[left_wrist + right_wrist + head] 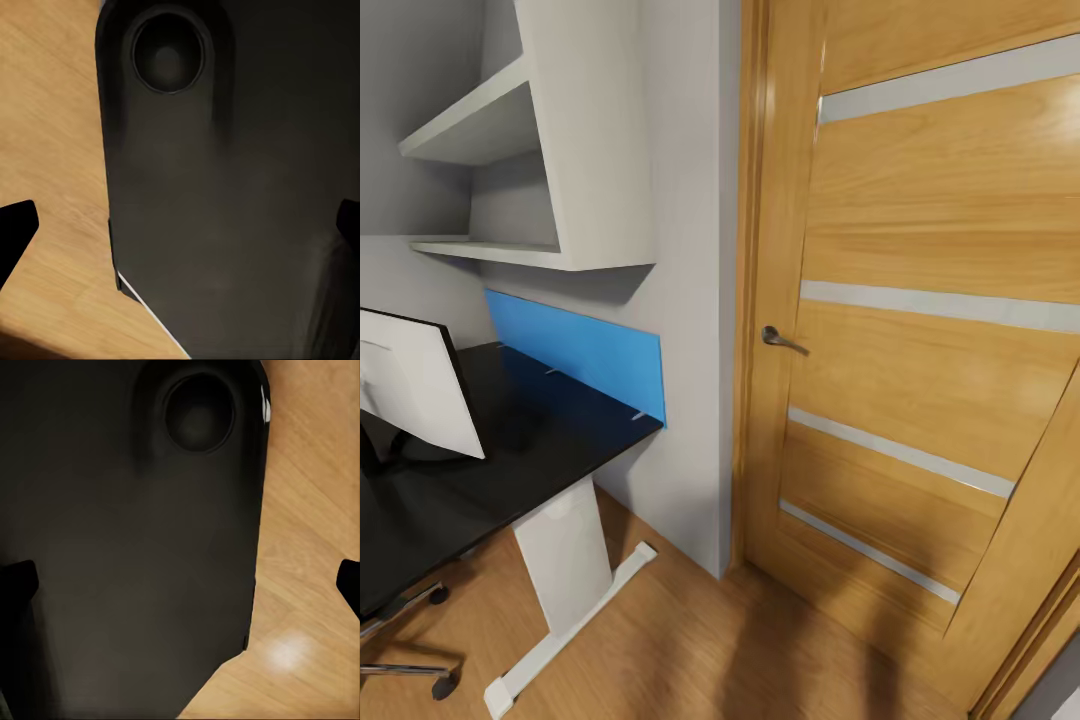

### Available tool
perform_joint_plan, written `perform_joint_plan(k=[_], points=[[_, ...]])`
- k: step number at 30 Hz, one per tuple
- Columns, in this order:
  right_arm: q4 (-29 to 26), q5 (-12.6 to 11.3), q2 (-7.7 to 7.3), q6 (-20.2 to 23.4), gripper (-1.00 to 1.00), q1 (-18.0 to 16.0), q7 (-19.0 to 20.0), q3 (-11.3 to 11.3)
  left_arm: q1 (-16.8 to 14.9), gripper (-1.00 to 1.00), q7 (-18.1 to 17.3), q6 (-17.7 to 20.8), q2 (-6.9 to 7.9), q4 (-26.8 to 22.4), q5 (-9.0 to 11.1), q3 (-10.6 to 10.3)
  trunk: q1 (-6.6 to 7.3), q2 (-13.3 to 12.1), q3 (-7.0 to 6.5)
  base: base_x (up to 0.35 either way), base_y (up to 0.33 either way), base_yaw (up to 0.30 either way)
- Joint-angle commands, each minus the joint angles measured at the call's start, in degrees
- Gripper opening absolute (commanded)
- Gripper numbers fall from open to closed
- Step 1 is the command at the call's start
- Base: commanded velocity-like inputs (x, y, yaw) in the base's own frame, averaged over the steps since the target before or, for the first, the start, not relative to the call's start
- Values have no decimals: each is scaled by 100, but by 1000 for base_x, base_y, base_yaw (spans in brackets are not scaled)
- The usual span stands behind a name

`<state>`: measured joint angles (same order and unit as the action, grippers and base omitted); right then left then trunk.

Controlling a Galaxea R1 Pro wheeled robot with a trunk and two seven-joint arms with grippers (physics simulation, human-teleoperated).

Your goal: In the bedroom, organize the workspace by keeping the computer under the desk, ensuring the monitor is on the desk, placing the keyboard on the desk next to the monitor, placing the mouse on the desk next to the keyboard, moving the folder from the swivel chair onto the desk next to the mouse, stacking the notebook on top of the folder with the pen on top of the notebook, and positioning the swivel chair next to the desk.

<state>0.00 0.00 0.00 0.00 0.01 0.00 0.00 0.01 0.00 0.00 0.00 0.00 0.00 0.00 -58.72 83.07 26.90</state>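
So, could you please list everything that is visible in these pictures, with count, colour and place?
monitor: one, white back, on the desk at the head view's left.
desk: one, glossy black top, white leg, against the wall.
swivel chair: one, chrome base with black casters showing, by the desk's near edge.
blue wall panel: one, bright blue, on the wall behind the desk.
shelves: one unit, white, on the wall above the desk.
door: one, light wood with grey stripes and a metal handle, right of the desk.
floor: wooden, light brown.
left gripper: black fingertips apart, over the floor.
right gripper: black fingertips apart, over the floor.
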Motion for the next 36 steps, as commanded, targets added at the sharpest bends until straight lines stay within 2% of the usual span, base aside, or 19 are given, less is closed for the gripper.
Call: perform_joint_plan(k=[1,6,9,26,36], points=[[0,0,0,0,100,-1,0,0,-1,100,0,0,0,0,0,0,0,1,3,0,0,0],[-17,-24,159,103,100,-17,52,24,87,100,-17,-24,-162,-134,0,3,0,1,3,0,0,0],[-18,-32,153,53,100,-18,34,13,99,100,-18,-26,-248,-142,0,1,0,1,3,0,0,0],[-11,-50,186,-482,100,-19,29,19,104,100,-18,-26,-266,-149,0,0,0,1,3,0,0,0],[-333,-64,405,-803,100,-18,27,10,105,100,-18,-21,-272,-149,4,2,0,1,3,0,0,140]])
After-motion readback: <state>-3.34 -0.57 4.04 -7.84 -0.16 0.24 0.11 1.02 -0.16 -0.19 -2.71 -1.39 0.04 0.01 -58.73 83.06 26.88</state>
